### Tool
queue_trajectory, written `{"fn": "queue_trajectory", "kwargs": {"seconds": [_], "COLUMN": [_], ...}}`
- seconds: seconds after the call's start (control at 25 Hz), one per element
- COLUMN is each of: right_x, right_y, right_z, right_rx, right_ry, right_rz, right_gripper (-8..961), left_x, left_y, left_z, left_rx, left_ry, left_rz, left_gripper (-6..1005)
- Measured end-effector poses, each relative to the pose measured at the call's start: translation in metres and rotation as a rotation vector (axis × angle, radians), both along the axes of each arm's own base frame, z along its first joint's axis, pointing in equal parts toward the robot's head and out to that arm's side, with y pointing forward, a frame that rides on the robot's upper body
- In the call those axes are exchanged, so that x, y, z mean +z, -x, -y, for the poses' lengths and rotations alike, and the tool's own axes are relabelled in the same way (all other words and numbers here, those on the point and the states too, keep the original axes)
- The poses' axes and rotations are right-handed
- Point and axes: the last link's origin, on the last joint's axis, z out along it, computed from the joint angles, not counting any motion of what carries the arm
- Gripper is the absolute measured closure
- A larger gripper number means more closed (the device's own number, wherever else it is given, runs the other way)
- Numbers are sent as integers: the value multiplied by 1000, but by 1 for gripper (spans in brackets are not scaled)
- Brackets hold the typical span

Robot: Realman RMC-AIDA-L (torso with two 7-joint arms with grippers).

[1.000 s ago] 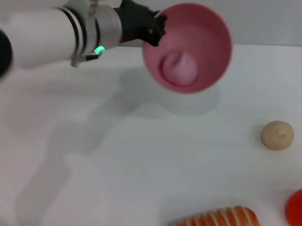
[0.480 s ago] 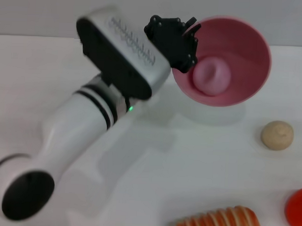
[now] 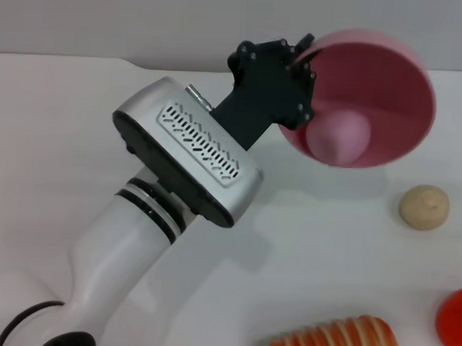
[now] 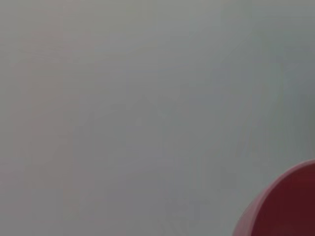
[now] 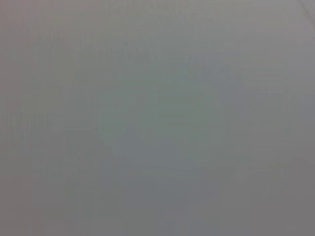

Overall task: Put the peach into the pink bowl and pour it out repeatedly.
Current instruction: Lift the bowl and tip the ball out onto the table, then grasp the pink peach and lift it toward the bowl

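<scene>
Gripping rim of glossy round pink plastic bowl [image 3: 370,94], left hand [image 3: 301,73] holds it lifted off white worktop [image 3: 81,115], tipped toward camera, likely for pour-out. Small matte pink toy peach [image 3: 337,136] rests against low inner wall. Right hand unseen.

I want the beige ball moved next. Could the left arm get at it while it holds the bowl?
Probably not yet. The left hand is clamped on the rim of the tilted pink bowl, with the peach inside. The beige ball lies uncovered on the table, but the bowl must be set down first.
</scene>
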Motion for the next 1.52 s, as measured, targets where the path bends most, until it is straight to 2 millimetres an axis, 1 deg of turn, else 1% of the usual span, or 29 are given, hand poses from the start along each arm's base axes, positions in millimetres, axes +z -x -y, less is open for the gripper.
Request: {"fn": "queue_trajectory", "kwargs": {"seconds": [0.48, 0.64, 0.84, 0.96, 1.08, 1.12, 1.2, 1.24, 1.4, 1.52], "right_x": [-4, -6, -12, -19, -25, -28, -33, -35, -36, -34], "right_y": [9, 13, 18, 24, 29, 32, 41, 46, 72, 98], "right_z": [-13, -16, -19, -22, -23, -23, -22, -20, -15, -9], "right_rx": [30, 41, 64, 90, 118, 140, 198, 239, 447, 646], "right_ry": [20, 36, 62, 103, 140, 163, 195, 212, 311, 464], "right_rz": [1, 6, 19, 41, 61, 78, 108, 120, 128, 170], "right_gripper": [318, 318, 319, 319, 319, 319, 319, 319, 319, 319], "left_x": [-4, -4, 4, 12, 23, 25, 34, 39, 53, 63], "left_y": [1, 0, -3, -4, -4, -3, -2, 2, 11, 20], "left_z": [-4, -10, -37, -62, -93, -99, -117, -129, -149, -158], "left_rx": [-5, 17, 110, 210, 332, 365, 452, 527, 680, 763], "left_ry": [15, 36, 99, 165, 232, 251, 295, 335, 423, 478], "left_rz": [-25, -36, 9, 29, 0, -10, -30, -46, -70, -82], "left_gripper": [951, 951, 952, 952, 952, 952, 952, 952, 952, 952]}}
